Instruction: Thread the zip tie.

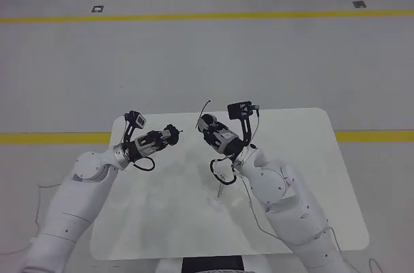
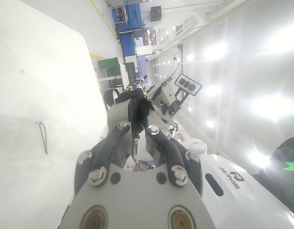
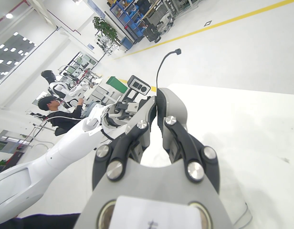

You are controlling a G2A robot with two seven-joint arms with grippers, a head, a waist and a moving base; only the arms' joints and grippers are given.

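One zip tie (image 3: 158, 70) pinched in the closed right gripper (image 3: 157, 101), head end free above the table (image 3: 233, 120). Left gripper (image 2: 137, 101) closed on a thin black strip (image 2: 133, 141)

Zip tie (image 3: 157, 79) lower end in view past the right fingertips

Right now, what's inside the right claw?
A thin black zip tie is pinched in the shut right claw; its head end curves out past the tip. The stretch between the pads is covered, but its lower end shows past the tip.
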